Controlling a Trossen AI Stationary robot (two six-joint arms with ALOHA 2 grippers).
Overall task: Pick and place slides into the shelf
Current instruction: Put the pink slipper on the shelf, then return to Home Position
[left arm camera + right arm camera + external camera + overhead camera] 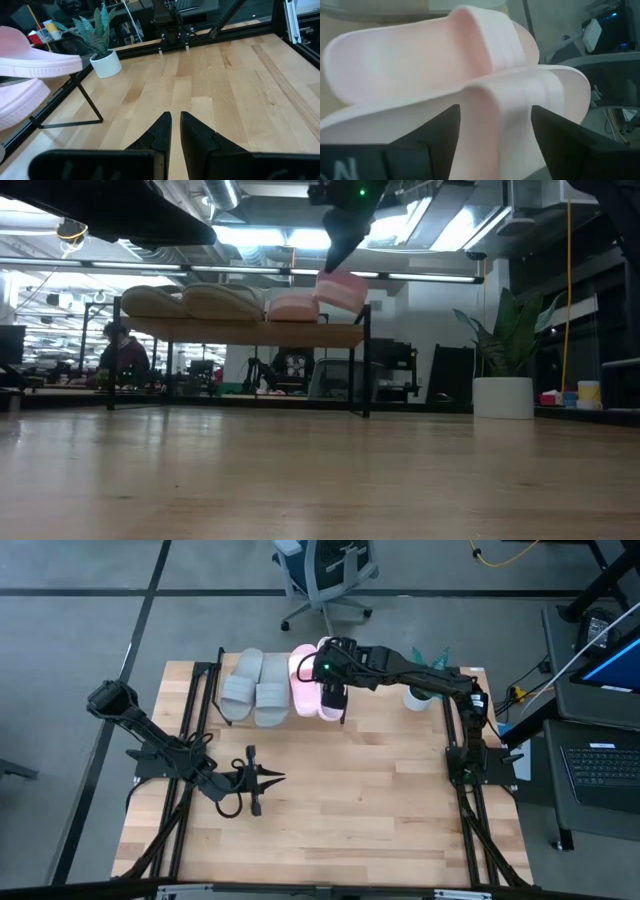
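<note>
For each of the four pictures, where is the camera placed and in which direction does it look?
High: above, facing down; both arms, shelf.
Low: table height, facing across; right gripper lowering a pink slide.
Left wrist: on the left arm; its fingers over bare table.
Right wrist: on the right arm; fingers around the slide's strap.
Shared: all four show that pink slide.

Potted plant [503, 380] beside the table [380, 810]; office chair [325, 575] beyond; laptop [600, 770] alongside.
</note>
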